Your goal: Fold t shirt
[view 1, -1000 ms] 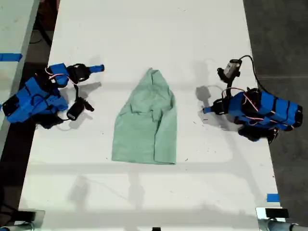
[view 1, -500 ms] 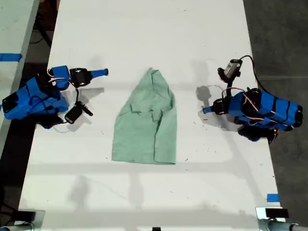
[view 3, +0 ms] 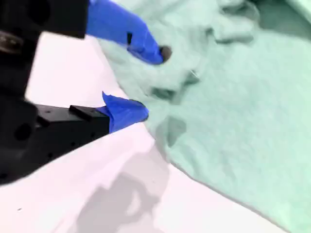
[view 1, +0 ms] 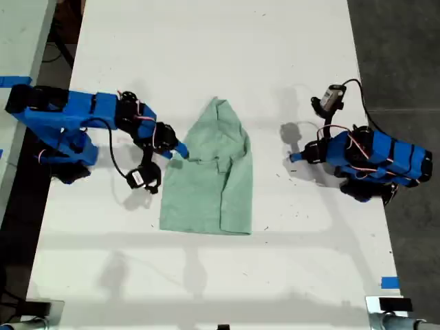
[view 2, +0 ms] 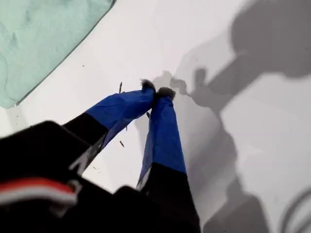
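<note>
On the white counter, the wrinkled pale mint-green fabric t shirt lies flat with my second pincer spread apart at its near edge, probably about to pinch it for a fold, while my first pincer rests clenched and empty well apart.

T shirt blurred (cut off by frame edge).

- A long white surface fills the middle of the exterior view.
- The t shirt, pale mint-green and wrinkled, lies flat near the surface's centre, narrower end pointing to the far side.
- Blue tape marks the surface's near right edge.
</note>
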Controlling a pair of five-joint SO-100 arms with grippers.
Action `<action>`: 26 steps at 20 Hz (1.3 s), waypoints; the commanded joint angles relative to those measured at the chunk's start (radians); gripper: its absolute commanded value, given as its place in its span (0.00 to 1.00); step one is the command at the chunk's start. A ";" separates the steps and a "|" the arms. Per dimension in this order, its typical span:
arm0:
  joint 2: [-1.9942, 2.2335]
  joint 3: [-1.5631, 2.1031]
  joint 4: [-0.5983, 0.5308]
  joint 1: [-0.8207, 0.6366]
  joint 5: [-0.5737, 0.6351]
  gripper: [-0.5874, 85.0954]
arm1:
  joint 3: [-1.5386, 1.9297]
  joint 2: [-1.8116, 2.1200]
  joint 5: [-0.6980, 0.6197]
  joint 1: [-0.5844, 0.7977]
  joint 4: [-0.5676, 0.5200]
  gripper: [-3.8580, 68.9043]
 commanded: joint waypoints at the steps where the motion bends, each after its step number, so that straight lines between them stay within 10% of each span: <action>1: -0.100 -0.067 0.021 0.161 -0.181 0.33 | 0.043 0.011 0.006 -0.003 0.011 0.08; 11: -0.357 -0.003 -0.067 0.331 -0.456 0.31 | 0.043 0.011 0.014 -0.002 0.012 0.08; 14: -0.440 -0.018 -0.081 0.314 -0.465 0.00 | 0.043 0.011 0.015 -0.003 0.014 0.08; 21: -0.492 -0.288 0.244 0.331 -0.482 0.00 | 0.043 0.011 0.012 -0.002 0.014 0.08; 26: -0.456 -0.419 0.258 0.325 -0.382 0.00 | 0.043 0.012 0.011 -0.002 0.014 0.08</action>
